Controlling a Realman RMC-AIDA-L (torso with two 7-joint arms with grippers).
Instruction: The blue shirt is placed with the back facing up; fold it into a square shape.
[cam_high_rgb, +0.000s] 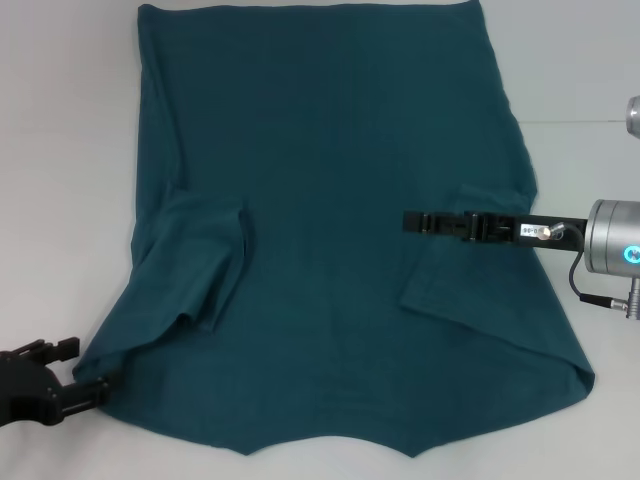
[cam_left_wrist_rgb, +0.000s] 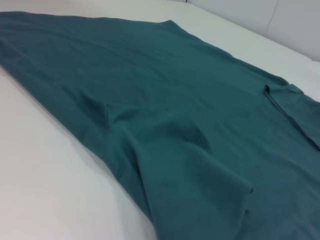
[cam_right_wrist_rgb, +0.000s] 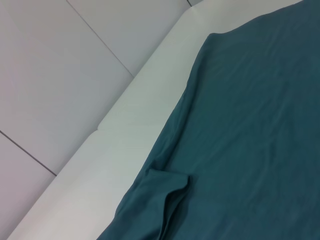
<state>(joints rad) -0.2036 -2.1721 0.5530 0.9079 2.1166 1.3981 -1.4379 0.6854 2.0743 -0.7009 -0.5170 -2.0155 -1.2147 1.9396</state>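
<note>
Right hand (cam_high_rgb: 412, 221), grip unclear, over blue shirt (cam_high_rgb: 330, 200); left hand (cam_high_rgb: 88, 392) open by its corner.

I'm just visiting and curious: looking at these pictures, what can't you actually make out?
- The blue shirt: its far end lies just inside the head view's top edge; both wrist views show only part of it.
- Its underside faces the table, so any print is hidden.
- Left pincer: at the shirt's near corner in the head view, partly cut by the edge; contact unclear.
- Right pincer: over the shirt's folded sleeve; grip unreadable.
</note>
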